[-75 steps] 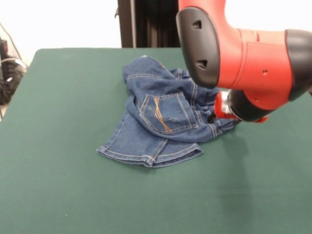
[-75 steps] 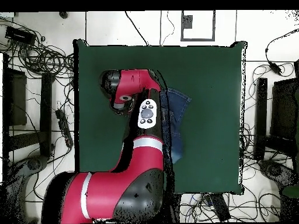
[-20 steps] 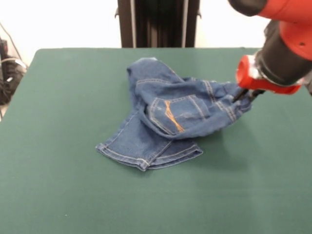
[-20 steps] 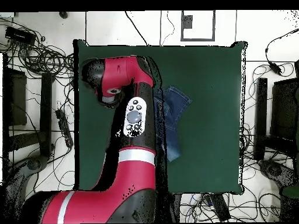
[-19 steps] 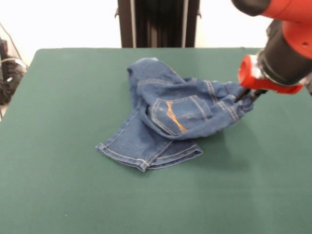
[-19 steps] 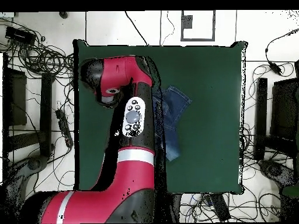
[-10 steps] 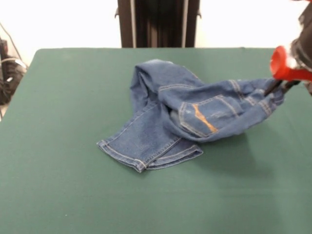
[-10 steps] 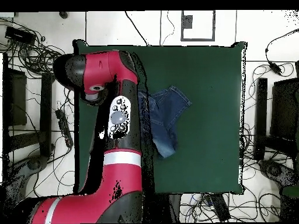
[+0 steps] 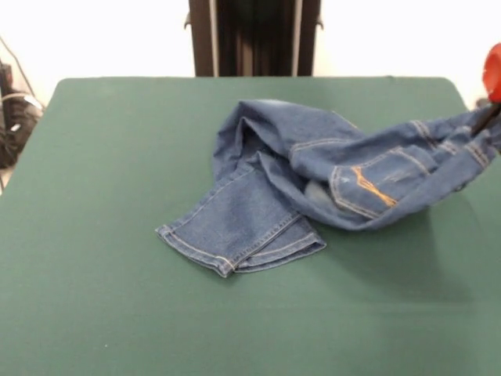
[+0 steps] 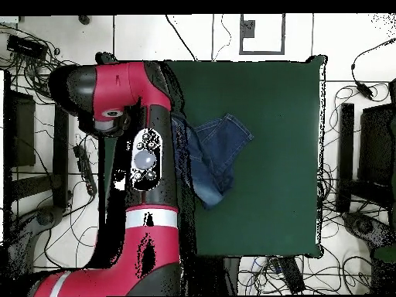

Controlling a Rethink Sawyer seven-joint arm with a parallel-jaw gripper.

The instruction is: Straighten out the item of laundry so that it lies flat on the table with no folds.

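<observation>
Small blue denim jeans (image 9: 313, 188) w/ orange-tan stitching sit right of centre on the large dark green felt surface (image 9: 102, 157), crumpled, not flat. Front view: leg cuffs (image 9: 235, 247) lie down on the surface toward the near-left, hems stacked one on the other. Waist end w/ stitched back pocket (image 9: 368, 184) is stretched out to the right edge of frame and lifted off the surface; shadow visible under it. A fold humps up at the far side of the garment, approx mid-surface.

Red-and-black arm's gripper (image 9: 491, 110): only a red bit plus a dark tip show at the right edge of the front view, right at the waistband. Jaws clenched on the waistband, holding that end up.

Overhead: red arm (image 10: 143, 155) covers the left part of the surface; jeans (image 10: 220, 147) poke out just beside it, legs together, gripper hidden under the arm.
</observation>
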